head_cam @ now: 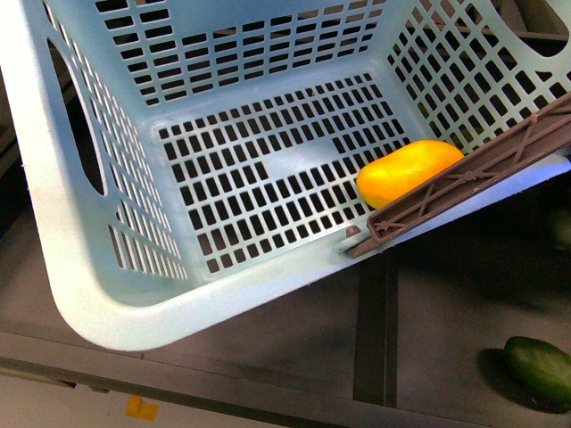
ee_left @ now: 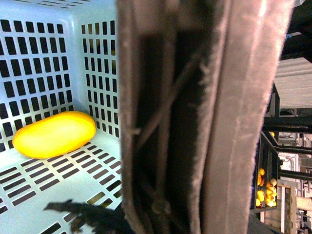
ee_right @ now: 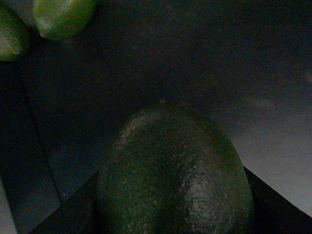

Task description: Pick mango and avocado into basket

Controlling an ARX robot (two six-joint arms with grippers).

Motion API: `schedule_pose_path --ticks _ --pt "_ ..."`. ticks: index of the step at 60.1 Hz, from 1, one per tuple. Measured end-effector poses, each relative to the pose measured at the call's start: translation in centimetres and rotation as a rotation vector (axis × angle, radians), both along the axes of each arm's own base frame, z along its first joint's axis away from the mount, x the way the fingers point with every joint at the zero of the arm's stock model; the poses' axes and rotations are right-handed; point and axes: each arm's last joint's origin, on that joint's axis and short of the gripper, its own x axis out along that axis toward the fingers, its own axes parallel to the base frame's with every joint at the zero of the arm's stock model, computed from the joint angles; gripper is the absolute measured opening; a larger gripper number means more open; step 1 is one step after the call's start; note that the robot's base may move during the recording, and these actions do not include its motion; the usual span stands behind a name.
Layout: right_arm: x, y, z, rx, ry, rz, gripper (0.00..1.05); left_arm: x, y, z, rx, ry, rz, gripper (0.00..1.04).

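The light teal basket fills the front view, tilted and held above the dark table. The orange-yellow mango lies on its slotted floor against the right wall, and it also shows in the left wrist view as the mango. My left gripper is shut on the basket's brown handle, which fills that view and hides the fingers. The handle crosses the basket's front right rim. My right gripper is shut on the dark green avocado, with dark fingers on either side of it.
A green fruit lies on the dark table at the front right. Two lighter green fruits lie beyond the avocado in the dim right wrist view. A shelf with yellow fruits stands in the background.
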Motion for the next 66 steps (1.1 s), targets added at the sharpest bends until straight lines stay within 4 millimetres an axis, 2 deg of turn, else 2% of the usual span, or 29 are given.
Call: schedule_pose_path --ticks 14,19,24,29,31,38,51,60,66 --pt "-6.1 -2.3 5.8 -0.034 -0.047 0.074 0.58 0.0 0.0 0.0 0.0 0.0 0.0 0.15" --pt "-7.8 -2.4 7.9 -0.043 -0.079 0.118 0.58 0.0 0.0 0.0 0.0 0.0 0.0 0.15" --pt "-9.4 -2.3 10.8 -0.056 -0.138 0.158 0.58 0.0 0.0 0.0 -0.001 0.001 -0.001 0.15" --pt "-11.0 -1.7 14.6 -0.083 -0.228 0.192 0.57 0.0 0.0 0.0 -0.001 0.001 -0.001 0.15" --pt "-11.3 -1.5 15.3 -0.087 -0.247 0.199 0.57 0.0 0.0 0.0 -0.001 0.0 0.0 0.15" --pt "-12.9 0.5 18.4 -0.107 -0.333 0.252 0.57 0.0 0.0 0.0 0.001 -0.001 0.002 0.15" --pt "-14.4 5.8 21.5 -0.122 -0.453 0.377 0.57 0.0 0.0 0.0 -0.001 0.0 0.0 0.15" --pt "-14.0 9.3 22.2 -0.192 -0.542 0.417 0.57 0.0 0.0 0.0 0.0 0.0 0.001 0.15" --pt "-12.8 12.1 21.6 -0.212 -0.581 0.449 0.57 0.0 0.0 0.0 0.0 0.0 0.0 0.15"
